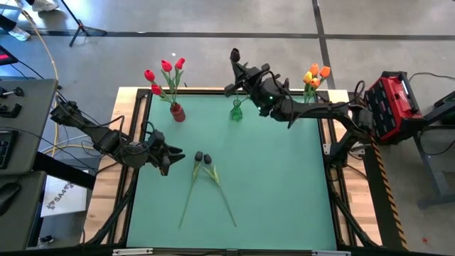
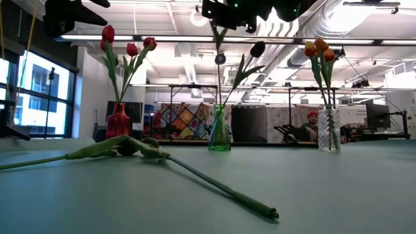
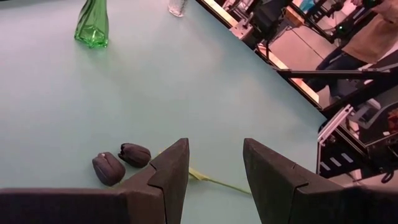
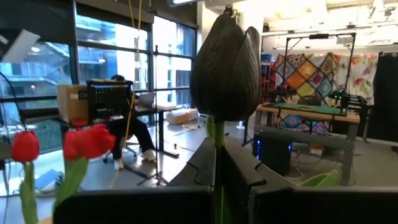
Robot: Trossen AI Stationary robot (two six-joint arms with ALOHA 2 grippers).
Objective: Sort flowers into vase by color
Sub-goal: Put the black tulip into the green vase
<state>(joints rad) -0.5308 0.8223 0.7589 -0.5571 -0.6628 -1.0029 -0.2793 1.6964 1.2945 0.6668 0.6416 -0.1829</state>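
Overhead, the right tool (image 1: 237, 61) sits above the far middle of the green worktop (image 1: 284, 185), its two fingers pinched tight on the stem of a black flower (image 4: 226, 65) whose dark bud stands upright just past the fingertips in the right wrist view. Directly beneath it stands the green vase (image 1: 237, 111), which in the low view already carries one black flower (image 2: 257, 49) leaning out to the side. To one side, at the far left of the worktop, the red vase (image 1: 177, 112) holds the red flowers (image 1: 165, 73), and at the far right corner the clear vase (image 2: 329, 130) holds the orange flowers (image 1: 317, 73). Two more black flowers (image 1: 202, 158) lie flat near the middle of the worktop, their buds side by side and almost touching, their long green stems spreading apart toward the near edge. The left tool (image 1: 173, 151) hangs well above the worktop, to the left of those two buds, with its fingers parted and nothing between them; in the left wrist view the buds lie a little beyond and beside one finger (image 3: 169, 174). A person sits in the room behind the worktop, partly hidden by the clear vase.
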